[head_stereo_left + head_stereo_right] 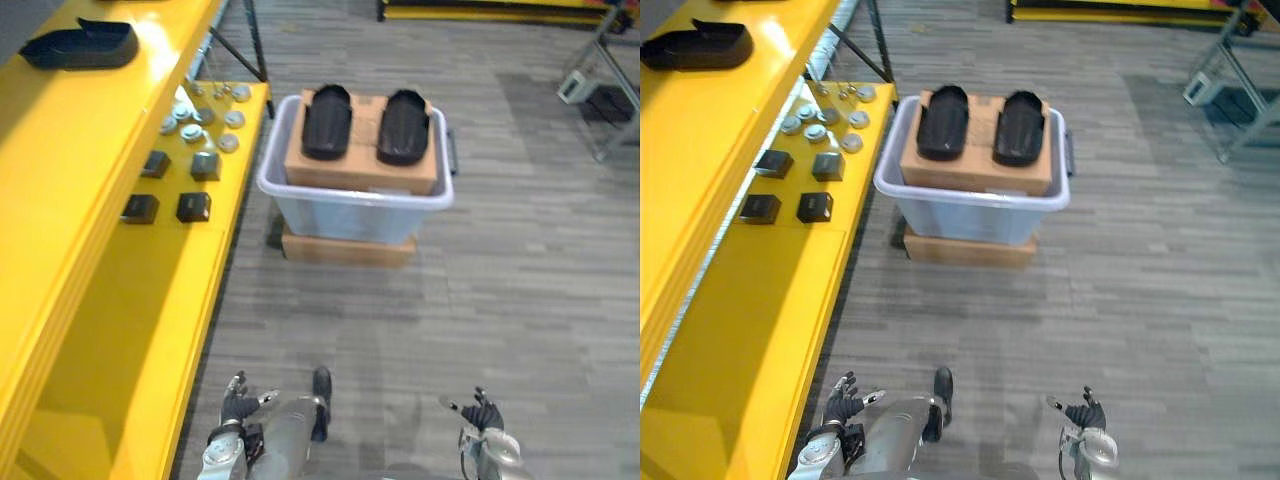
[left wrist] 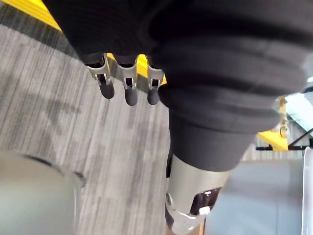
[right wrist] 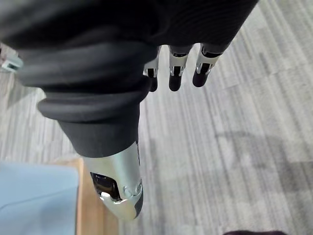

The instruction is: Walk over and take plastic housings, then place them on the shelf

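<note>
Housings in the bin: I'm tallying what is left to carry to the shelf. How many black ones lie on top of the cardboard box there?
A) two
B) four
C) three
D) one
A: a left housing and a right housing lie side by side on the cardboard box that sits in the bin.

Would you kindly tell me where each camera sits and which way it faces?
Left eye view: on the head, looking down at two plastic housings, tub and yellow shelf; left robot hand and right robot hand show low.
Right eye view: beside it, sharing that same scene.
Left wrist view: on the left wrist, facing floor past its straight fingers.
Right wrist view: likewise on the right wrist, facing floor.
</note>
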